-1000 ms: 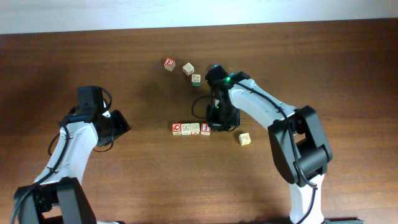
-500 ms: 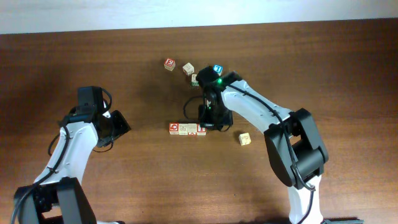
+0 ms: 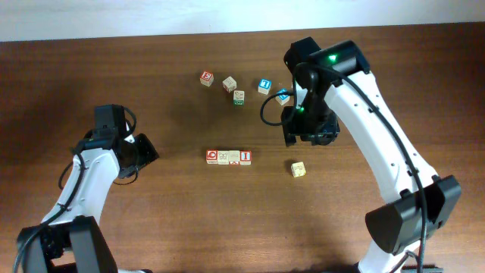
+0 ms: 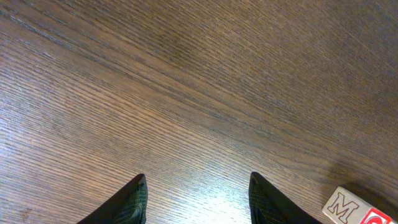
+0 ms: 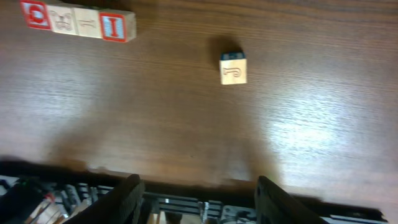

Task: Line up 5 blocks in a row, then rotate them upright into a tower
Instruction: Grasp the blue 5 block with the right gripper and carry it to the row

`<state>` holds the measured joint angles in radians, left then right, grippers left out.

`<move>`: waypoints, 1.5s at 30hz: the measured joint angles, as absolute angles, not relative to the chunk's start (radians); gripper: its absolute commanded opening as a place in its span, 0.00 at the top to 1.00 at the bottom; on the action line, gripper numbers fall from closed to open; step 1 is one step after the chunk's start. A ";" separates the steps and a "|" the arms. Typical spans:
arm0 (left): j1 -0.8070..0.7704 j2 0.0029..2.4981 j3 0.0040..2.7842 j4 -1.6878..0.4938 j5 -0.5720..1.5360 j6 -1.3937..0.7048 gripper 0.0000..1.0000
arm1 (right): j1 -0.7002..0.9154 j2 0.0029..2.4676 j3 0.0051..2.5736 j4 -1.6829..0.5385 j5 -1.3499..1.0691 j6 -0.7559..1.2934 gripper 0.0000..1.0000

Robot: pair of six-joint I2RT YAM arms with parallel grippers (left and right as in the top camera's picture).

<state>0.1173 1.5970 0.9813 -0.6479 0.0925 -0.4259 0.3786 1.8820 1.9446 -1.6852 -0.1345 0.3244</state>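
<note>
Tabletop point(image 3: 394, 61) of dark brown wood fills every view. The right arm point(image 3: 379, 144) arches over its far half and the right claw point(image 5: 199, 183) shows from above. The wrist camera also shows that claw: two dark fingers point(image 5: 127, 196) stand wide apart with the table's edge and dark metal frame between them, their bases lost in blur at the frame's bottom. The left arm point(image 3: 83, 178) reaches in from the other side. The left claw point(image 4: 198, 180) is also parted over bare wood and grips nothing; only its fingertips show.

Ahead of the right claw and off to its left lies a row of four blocks point(image 3: 228, 157), touching side to side, red-faced at both ends and beige between. The wrist view clips its top edge. A single block point(image 5: 233, 68) printed with a J sits almost straight ahead of that claw, well apart from the row.

Behind the right claw, out of its camera's sight, five more blocks lie scattered:
- a red-faced block point(image 3: 206, 78)
- a beige block point(image 3: 229, 83)
- a green-printed block point(image 3: 239, 96)
- a blue-faced block point(image 3: 264, 86)
- a second blue block point(image 3: 283, 96), partly covered by the arm

Most of their letters are too small to read.

Off to one side of the left claw, an M block point(image 4: 345, 205) is cut by the frame corner.
</note>
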 measured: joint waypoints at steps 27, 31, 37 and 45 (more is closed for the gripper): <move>0.117 1.597 0.981 -0.646 0.089 -0.426 0.49 | 0.379 1.888 1.244 -0.985 -0.072 0.231 0.71; 0.117 1.597 0.981 -0.645 0.089 -0.426 0.49 | 0.379 1.888 1.325 -0.933 -0.157 0.280 0.72; 0.117 1.597 0.981 -0.645 0.089 -0.426 0.49 | 0.397 1.906 1.333 -0.850 -0.229 0.368 0.73; 0.117 1.597 0.981 -0.646 0.089 -0.426 0.48 | 0.478 1.951 1.333 -0.813 -0.203 0.480 0.73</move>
<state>0.1173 1.5970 0.9813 -0.6456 0.0887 -0.4259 0.4778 1.9514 1.3327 -0.8127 -0.2031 0.4797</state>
